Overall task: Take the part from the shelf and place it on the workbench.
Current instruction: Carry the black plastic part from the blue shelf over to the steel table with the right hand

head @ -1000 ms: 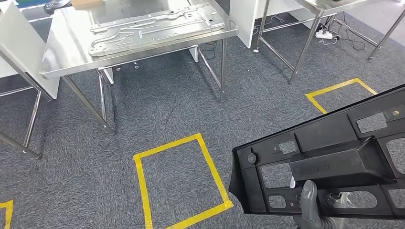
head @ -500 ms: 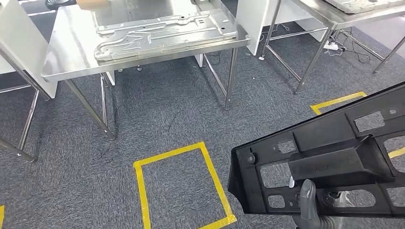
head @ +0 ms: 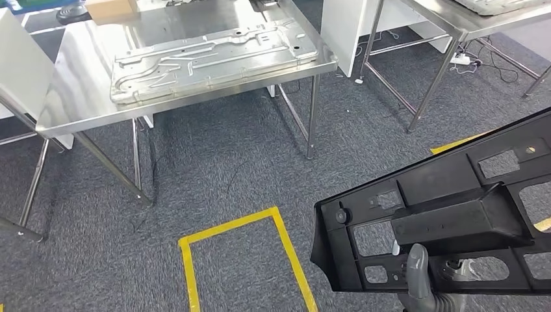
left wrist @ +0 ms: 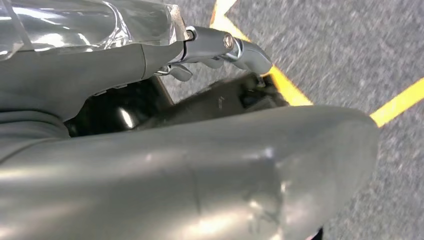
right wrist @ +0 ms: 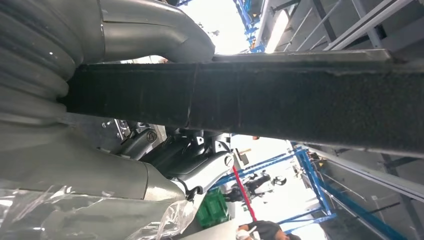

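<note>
The right hand [head: 425, 279] grips the black part [head: 448, 221] low over the carpet, well apart from the steel counter [head: 71, 91]; the left hand's [left wrist: 150, 150] fingers are apart.

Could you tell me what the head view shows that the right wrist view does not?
Head view alone: the steel workbench carrying a pressed metal plate, the grey carpet with yellow floor tape, and much of the black part's cut-out face. Right wrist view alone: the part's edge close up, blue racking and a person behind. Shared: the black part and the right hand gripping it.
</note>
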### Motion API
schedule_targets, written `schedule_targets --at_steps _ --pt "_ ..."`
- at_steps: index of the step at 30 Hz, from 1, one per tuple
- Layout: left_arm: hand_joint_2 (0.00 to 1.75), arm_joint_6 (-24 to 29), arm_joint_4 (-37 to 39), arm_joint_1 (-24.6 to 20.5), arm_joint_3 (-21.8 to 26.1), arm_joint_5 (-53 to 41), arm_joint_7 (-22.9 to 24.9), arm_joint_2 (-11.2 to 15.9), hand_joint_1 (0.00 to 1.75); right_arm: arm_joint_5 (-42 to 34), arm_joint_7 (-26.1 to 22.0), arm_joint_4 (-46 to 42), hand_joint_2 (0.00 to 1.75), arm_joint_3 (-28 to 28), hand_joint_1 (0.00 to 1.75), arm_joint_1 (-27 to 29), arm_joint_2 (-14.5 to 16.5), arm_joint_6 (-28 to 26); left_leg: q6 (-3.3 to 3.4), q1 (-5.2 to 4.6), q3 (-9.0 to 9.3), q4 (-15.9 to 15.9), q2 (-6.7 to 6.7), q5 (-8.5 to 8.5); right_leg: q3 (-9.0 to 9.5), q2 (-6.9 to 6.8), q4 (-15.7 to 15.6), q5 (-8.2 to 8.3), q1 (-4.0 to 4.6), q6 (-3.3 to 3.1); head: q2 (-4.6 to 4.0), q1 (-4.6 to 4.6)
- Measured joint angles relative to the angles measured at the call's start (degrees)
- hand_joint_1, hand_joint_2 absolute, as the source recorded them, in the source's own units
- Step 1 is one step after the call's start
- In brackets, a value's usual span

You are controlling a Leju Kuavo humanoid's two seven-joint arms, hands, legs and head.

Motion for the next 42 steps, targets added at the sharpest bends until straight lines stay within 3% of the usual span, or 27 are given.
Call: schedule_targets --at_steps 1,2,3,5,6,7,9,10,12,15,16,17,18,19,21,22,24,25,27,28,30,32,33,35,37,40,42 --pt "0.00 0.04 0.00 -0.01 0.00 0.01 0.10 0.02 0.00 0.01 0.08 0.00 1.75 0.01 1.75 0.00 0.00 -0.01 0.01 0.04 -1.02 -0.77 0.03 -1.69 1.15 0.01 -0.02 -0.85 -0.01 0.07 0.00 -0.01" --pt "0.00 0.09 0.00 0.07 -0.01 0.04 0.17 0.05 0.00 0.07 0.19 0.00 1.75 0.01 1.75 -0.01 0.00 -0.02 0.13 0.04 -1.51 -2.91 0.04 -1.48 2.40 0.04 -0.04 -1.76 0.02 0.15 0.00 -0.02" --pt "0.00 0.13 0.00 0.18 -0.03 0.09 0.21 0.08 0.00 0.22 0.38 0.01 1.75 0.01 1.75 -0.02 0.00 -0.05 0.40 -0.02 -1.70 -6.00 0.10 1.10 3.59 0.02 -0.07 -2.69 0.06 0.24 0.00 -0.02" --pt "0.00 0.19 0.03 0.43 -0.16 0.17 0.24 0.22 0.00 1.10 1.20 0.18 1.75 0.02 1.75 -0.14 0.01 -0.36 1.35 -0.64 -1.90 -12.07 0.61 9.85 5.72 0.00 -0.03 -4.54 0.28 0.67 0.00 -0.02" --pt "0.00 0.20 0.04 0.52 -0.26 0.20 0.25 0.30 0.00 1.85 1.81 0.31 1.75 0.02 1.75 -0.27 0.01 -0.62 1.81 -0.98 -1.71 -13.76 0.84 13.10 6.62 -0.02 -0.19 -5.43 0.37 0.98 0.00 -0.03" --pt "0.00 0.21 0.06 0.58 -0.34 0.21 0.26 0.37 0.00 2.72 2.47 0.42 1.75 0.03 1.75 -0.38 0.01 -0.89 2.19 -1.21 -1.33 -14.55 0.93 14.61 7.52 -0.02 -0.02 -5.93 0.45 1.33 0.00 -0.02" --pt "0.00 0.20 0.05 0.42 -0.46 0.22 0.28 0.35 0.00 4.28 3.65 0.51 1.75 0.06 1.75 -0.70 0.01 -1.29 2.79 -1.03 0.57 -14.92 0.39 14.29 7.92 -0.05 2.20 -5.55 0.40 2.01 0.00 0.00" --pt "0.00 0.18 0.05 0.29 -0.52 0.22 0.27 0.32 0.00 4.75 4.04 0.51 1.75 0.07 1.75 -0.87 0.02 -1.41 3.18 -0.85 1.47 -15.15 0.10 14.01 6.80 -0.04 5.05 -4.67 0.37 2.26 0.00 0.01" --pt "0.00 0.14 0.04 0.11 -0.69 0.21 0.26 0.23 0.00 5.16 4.45 0.52 1.75 0.05 1.75 -1.21 0.05 -1.58 3.88 -0.67 2.79 -15.37 -0.45 13.19 2.02 -0.01 12.17 -4.42 0.30 2.60 0.00 0.10" --pt "0.00 0.09 0.04 0.53 -0.87 0.19 0.27 0.09 0.00 5.28 4.73 0.54 1.75 0.03 1.75 -1.18 0.03 -1.63 4.22 -0.63 4.58 -15.38 -1.95 11.26 -5.17 0.01 17.78 -10.63 0.31 3.00 0.00 0.14" --pt "0.00 0.09 0.04 0.73 -0.90 0.17 0.27 0.06 0.00 5.28 4.78 0.54 1.75 0.03 1.75 -1.13 0.02 -1.63 4.18 -0.60 5.44 -15.38 -2.62 10.49 -6.52 0.02 17.17 -12.49 0.30 3.11 0.00 0.14" --pt "0.00 0.09 0.04 0.86 -0.91 0.17 0.28 0.04 0.00 5.29 4.79 0.55 1.75 0.03 1.75 -1.12 0.02 -1.63 4.10 -0.55 6.41 -15.38 -3.28 9.70 -7.22 0.11 15.34 -12.88 0.29 3.21 0.00 0.15" --pt "0.00 0.09 0.04 0.90 -0.92 0.16 0.28 0.01 0.00 5.29 4.80 0.55 1.75 0.03 1.75 -1.11 0.02 -1.64 3.96 -0.49 7.37 -15.39 -3.90 8.88 -7.45 0.49 12.46 -11.02 0.24 3.34 0.00 0.15" --pt "0.00 0.08 0.04 0.89 -0.93 0.16 0.29 -0.01 0.00 5.30 4.80 0.60 1.75 0.03 1.75 -1.08 0.02 -1.68 3.78 -0.46 8.25 -15.34 -4.51 7.99 -7.54 1.47 8.94 -6.61 0.14 3.49 -0.01 0.15" --pt "0.00 0.03 0.04 0.86 -1.00 0.15 0.34 -0.04 0.00 5.32 4.87 0.71 1.75 0.02 1.75 -1.01 0.03 -1.75 3.28 -0.49 9.44 -15.63 -5.65 6.46 -7.20 3.23 3.78 1.63 0.14 3.11 -0.01 0.12" --pt "0.00 0.01 0.04 0.83 -1.03 0.15 0.37 -0.05 0.00 5.39 4.93 0.76 1.75 0.03 1.75 -1.01 0.04 -1.78 2.99 -0.53 9.91 -15.76 -6.09 6.11 -6.92 3.57 2.58 3.85 0.17 2.66 -0.01 0.07" --pt "0.00 0.02 0.04 0.75 -1.07 0.17 0.39 -0.05 0.00 5.74 5.15 0.77 1.75 0.03 1.75 -1.08 0.04 -1.76 2.51 -0.59 9.97 -15.00 -6.36 6.53 -5.68 2.52 2.04 3.38 0.21 1.59 0.00 -0.02" --pt "0.00 0.03 0.04 0.70 -1.08 0.18 0.39 -0.05 0.00 6.05 5.26 0.76 1.75 0.04 1.75 -1.11 0.03 -1.74 2.18 -0.68 9.17 -12.92 -5.47 7.38 -4.87 1.89 1.79 2.85 0.09 1.12 0.00 -0.04" --pt "0.00 0.10 0.04 0.54 -1.14 0.26 0.39 -0.03 0.00 6.72 5.59 0.76 1.75 0.03 1.75 -1.13 0.02 -1.68 1.37 -0.65 5.12 -6.44 -2.72 8.12 -2.99 0.68 1.50 1.55 -0.02 0.46 0.00 -0.10" --pt "0.00 0.14 0.04 0.44 -1.16 0.30 0.39 -0.03 0.00 7.08 5.80 0.76 1.75 0.03 1.75 -1.13 0.02 -1.66 0.93 -0.60 2.48 -2.94 -1.31 7.33 -2.02 0.03 1.43 0.70 0.00 0.30 0.00 -0.15" --pt "0.00 0.22 0.04 0.32 -1.18 0.32 0.39 0.01 0.00 7.68 6.25 0.76 1.75 0.04 1.75 -1.13 0.02 -1.63 0.54 -0.40 -2.07 1.02 -0.32 3.51 -0.03 -1.22 1.38 -1.06 -0.03 0.27 0.00 -0.19" --pt "0.00 0.26 0.04 0.30 -1.19 0.32 0.39 0.07 0.00 8.14 6.63 0.76 1.75 0.05 1.75 -1.14 0.02 -1.63 0.61 -0.39 -4.05 -0.55 -0.02 1.53 2.39 -2.48 1.35 -2.98 -0.06 0.37 0.00 -0.21" --pt "0.00 0.28 0.05 0.31 -1.20 0.33 0.40 0.10 0.00 8.28 6.75 0.76 1.75 0.05 1.75 -1.16 0.02 -1.63 0.91 -0.50 -4.10 -3.42 0.44 2.91 3.67 -3.13 1.31 -3.97 -0.01 0.44 0.00 -0.21" --pt "0.00 0.35 0.08 0.50 -1.20 0.36 0.49 0.26 0.00 8.39 6.91 0.77 1.75 0.05 1.75 -1.16 0.02 -1.63 2.15 -1.15 -3.48 -10.06 2.72 10.29 5.95 -4.14 1.19 -5.95 0.18 0.75 0.00 -0.19" --pt "0.00 0.38 0.11 0.63 -1.21 0.43 0.66 0.39 0.00 8.61 7.07 0.73 1.75 0.05 1.75 -1.14 0.01 -1.63 2.86 -1.61 -2.39 -13.34 4.31 15.13 7.98 -4.80 0.57 -7.43 0.39 1.31 0.00 -0.22" --pt "0.00 0.30 0.13 0.50 -1.23 0.53 0.81 0.35 0.00 9.32 7.54 0.67 1.75 0.10 1.75 -1.11 0.00 -1.63 3.00 -1.14 0.42 -14.86 2.84 14.22 8.72 -4.43 3.07 -5.89 0.46 2.35 -0.01 -0.20" --pt "0.00 0.22 0.13 0.45 -1.25 0.55 0.85 0.30 0.00 9.85 7.80 0.64 1.75 0.14 1.75 -1.06 -0.02 -1.63 3.52 -0.66 2.67 -15.77 1.67 13.36 4.70 -2.06 9.97 -4.44 0.36 2.74 -0.01 -0.05"
